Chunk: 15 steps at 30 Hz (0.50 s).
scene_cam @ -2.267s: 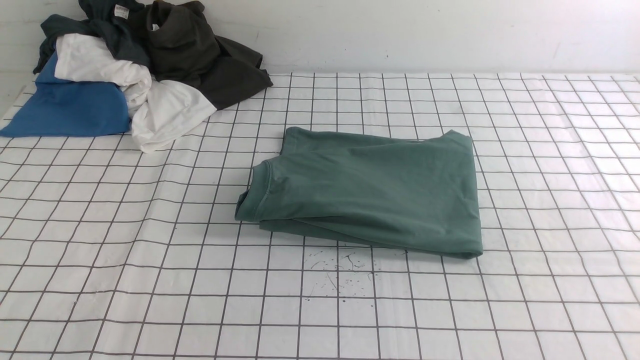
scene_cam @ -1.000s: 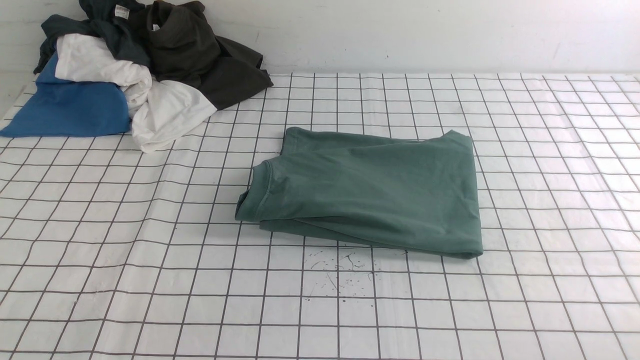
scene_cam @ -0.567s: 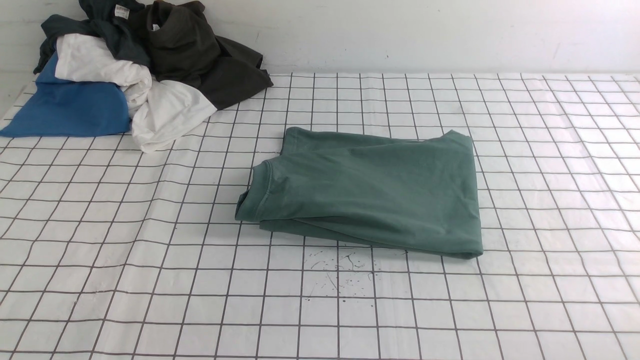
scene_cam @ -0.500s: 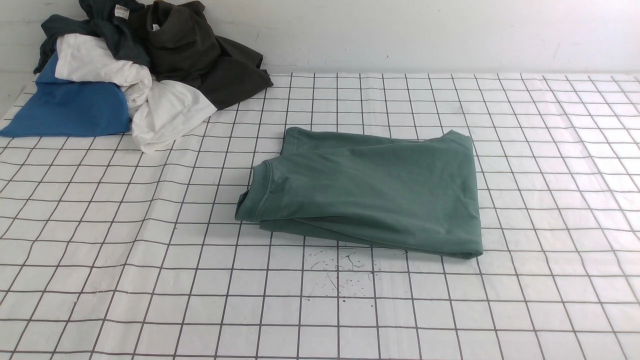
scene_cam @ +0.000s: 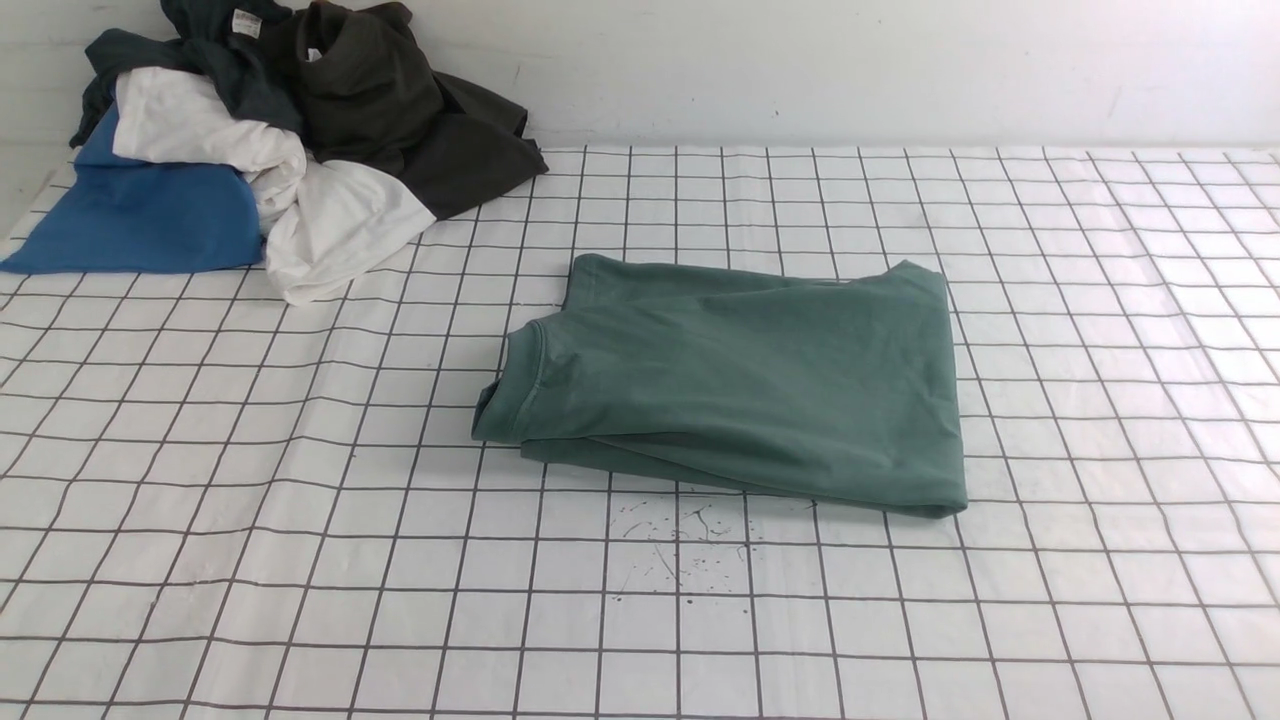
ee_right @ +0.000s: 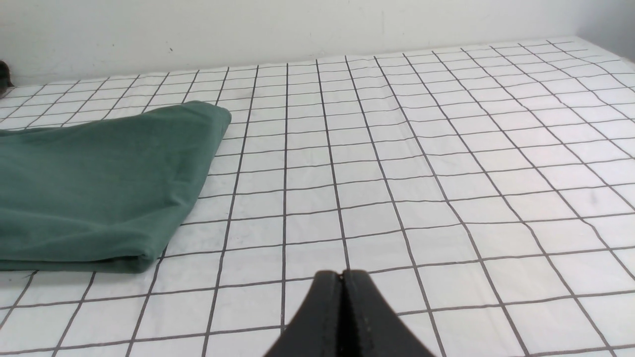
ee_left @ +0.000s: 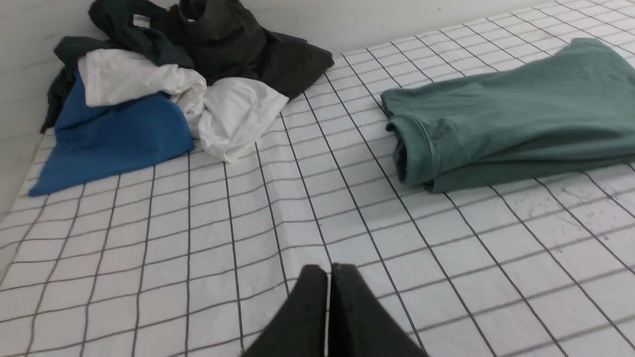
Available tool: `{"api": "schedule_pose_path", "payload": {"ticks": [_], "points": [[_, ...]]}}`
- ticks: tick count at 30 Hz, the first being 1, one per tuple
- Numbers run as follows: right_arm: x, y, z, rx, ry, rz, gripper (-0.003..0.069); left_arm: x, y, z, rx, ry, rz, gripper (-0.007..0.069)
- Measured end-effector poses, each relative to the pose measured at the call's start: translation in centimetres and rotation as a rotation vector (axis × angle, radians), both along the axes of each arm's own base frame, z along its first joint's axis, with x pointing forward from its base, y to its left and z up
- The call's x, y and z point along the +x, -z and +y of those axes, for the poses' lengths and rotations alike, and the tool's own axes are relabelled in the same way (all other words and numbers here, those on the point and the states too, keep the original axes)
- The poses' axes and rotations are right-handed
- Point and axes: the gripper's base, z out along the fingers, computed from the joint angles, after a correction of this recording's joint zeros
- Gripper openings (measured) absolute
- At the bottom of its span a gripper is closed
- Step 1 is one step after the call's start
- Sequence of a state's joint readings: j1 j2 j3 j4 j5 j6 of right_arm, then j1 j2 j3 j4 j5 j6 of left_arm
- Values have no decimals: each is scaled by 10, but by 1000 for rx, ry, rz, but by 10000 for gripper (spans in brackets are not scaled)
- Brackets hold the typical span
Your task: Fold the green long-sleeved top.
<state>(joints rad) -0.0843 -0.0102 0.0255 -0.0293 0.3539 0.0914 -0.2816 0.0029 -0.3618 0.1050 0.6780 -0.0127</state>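
The green long-sleeved top [scene_cam: 735, 385] lies folded into a flat rectangle in the middle of the checked table, its ribbed neck at the left end; sleeves and logo are hidden inside the fold. It also shows in the left wrist view [ee_left: 516, 116] and the right wrist view [ee_right: 94, 183]. Neither gripper shows in the front view. My left gripper [ee_left: 328, 270] is shut and empty, above bare table short of the top's neck end. My right gripper [ee_right: 342, 274] is shut and empty, above bare table beside the top's other end.
A heap of other clothes sits at the far left corner against the wall: a blue garment [scene_cam: 140, 220], a white one [scene_cam: 320, 225], a dark olive-brown one [scene_cam: 400, 110] and a dark teal-black one [scene_cam: 215, 45]. Ink specks [scene_cam: 680, 550] mark the cloth in front of the top.
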Motion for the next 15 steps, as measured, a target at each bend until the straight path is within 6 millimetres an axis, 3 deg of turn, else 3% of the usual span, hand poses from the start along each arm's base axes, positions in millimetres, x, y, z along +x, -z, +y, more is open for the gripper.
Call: {"api": "schedule_pose_path", "payload": {"ticks": [6, 8, 15], "points": [[0, 0, 0, 4, 0, 0, -15, 18, 22, -1, -28, -149, -125, -7], [0, 0, 0, 5, 0, -1, -15, 23, 37, 1, -30, -207, -134, -7], [0, 0, 0, 5, 0, 1, -15, 31, 90, 3, -57, -264, -5, -7]]}}
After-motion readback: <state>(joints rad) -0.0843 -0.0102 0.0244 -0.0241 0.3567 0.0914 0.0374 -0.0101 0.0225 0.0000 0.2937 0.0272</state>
